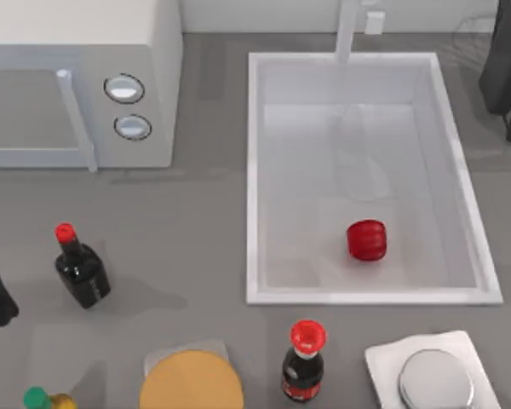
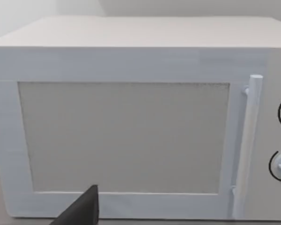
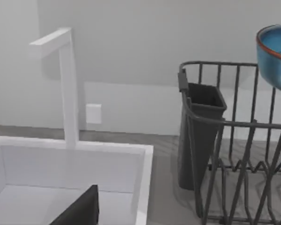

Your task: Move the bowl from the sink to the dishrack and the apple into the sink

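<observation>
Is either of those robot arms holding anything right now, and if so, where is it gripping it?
It cannot be told. The apple lies loose in the sink; the bowl appears by the dishrack, but no fingers show on it.

- Even, soft, bright light; no hard glare.
- Faint shadows beside the bottles [image 1: 82,268] on the grey counter [image 1: 196,230].
- Small gloss highlight on the apple [image 1: 367,240].
- Sink [image 1: 260,170] walls softly shaded; slight blur all over.

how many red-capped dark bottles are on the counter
2. One red-capped bottle stands at the top view's left, below the microwave. The other red-capped bottle stands near the bottom edge, just below the sink. Others may lie beyond the picture's edges.
</observation>
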Available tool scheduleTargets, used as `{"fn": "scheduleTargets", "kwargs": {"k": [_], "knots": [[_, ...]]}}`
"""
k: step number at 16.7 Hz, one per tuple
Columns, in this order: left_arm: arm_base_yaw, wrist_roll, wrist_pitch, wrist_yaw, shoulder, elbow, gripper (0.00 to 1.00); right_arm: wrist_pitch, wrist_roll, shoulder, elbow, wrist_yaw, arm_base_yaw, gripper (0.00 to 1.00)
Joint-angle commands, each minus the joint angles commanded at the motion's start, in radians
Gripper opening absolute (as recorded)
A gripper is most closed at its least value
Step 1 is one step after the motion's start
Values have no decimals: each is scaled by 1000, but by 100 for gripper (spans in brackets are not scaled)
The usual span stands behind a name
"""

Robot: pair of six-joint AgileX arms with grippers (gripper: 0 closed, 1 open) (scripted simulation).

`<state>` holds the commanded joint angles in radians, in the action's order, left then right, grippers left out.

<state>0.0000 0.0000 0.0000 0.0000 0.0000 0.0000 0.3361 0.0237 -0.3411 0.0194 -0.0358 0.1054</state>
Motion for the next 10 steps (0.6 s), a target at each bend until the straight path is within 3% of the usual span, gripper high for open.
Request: {"fn": "scheduleTargets", "kwargs": {"k": [5,10], "knots": [[0,0,0,0,0,0,100,-270,-15,283,-21,38,-78,100],[0,0,0,0,0,0,100,-336,-24,341,-19,36,-105,100]]}}
